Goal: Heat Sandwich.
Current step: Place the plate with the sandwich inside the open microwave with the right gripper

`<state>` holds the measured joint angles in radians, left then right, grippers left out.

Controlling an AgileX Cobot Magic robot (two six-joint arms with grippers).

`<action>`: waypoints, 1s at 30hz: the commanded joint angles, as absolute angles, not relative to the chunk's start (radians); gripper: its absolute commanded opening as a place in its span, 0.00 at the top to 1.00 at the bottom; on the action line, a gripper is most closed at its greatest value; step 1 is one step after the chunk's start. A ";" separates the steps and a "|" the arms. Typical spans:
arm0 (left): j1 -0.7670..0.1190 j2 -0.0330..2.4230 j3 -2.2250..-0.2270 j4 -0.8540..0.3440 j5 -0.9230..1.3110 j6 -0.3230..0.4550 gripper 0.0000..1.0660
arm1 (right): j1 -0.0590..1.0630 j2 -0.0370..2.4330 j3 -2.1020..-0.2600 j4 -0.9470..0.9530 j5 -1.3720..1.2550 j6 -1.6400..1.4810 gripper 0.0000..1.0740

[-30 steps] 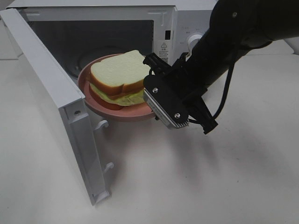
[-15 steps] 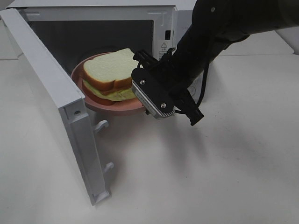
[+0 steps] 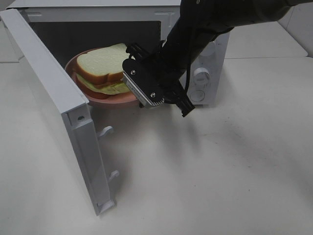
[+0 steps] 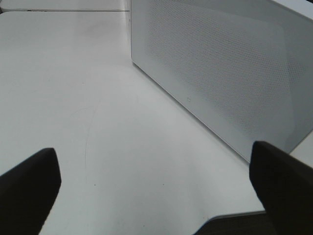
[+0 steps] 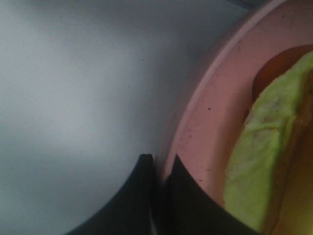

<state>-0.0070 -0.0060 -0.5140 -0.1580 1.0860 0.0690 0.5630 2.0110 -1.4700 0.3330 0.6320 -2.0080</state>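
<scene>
Right gripper [image 5: 160, 170] pinched tight on the rim of the pink plate [image 3: 113, 101], with the sandwich [image 3: 103, 63] lying on it. Held the plate level in the mouth of the open microwave [image 3: 98, 5], beside its swung-out door [image 3: 54, 93]. Left gripper [image 4: 156, 183] spread wide and empty above the tabletop [image 4: 98, 122].

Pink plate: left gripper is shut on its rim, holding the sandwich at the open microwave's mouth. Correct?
Wrong arm. The right gripper is shut on the pink plate's rim, holding the sandwich at the open microwave's mouth; the right wrist view shows the rim pinched between its fingers. The left gripper is open, holding nothing.
</scene>
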 commanded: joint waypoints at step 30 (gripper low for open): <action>-0.013 -0.027 -0.514 -0.161 1.074 0.064 0.09 | 0.565 2.299 -1.963 0.142 0.759 -1.773 1.00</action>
<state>-0.0070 -0.0060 -0.5140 -0.1580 1.0860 0.0690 0.5630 2.2950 -1.9390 0.1480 0.7710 -1.7910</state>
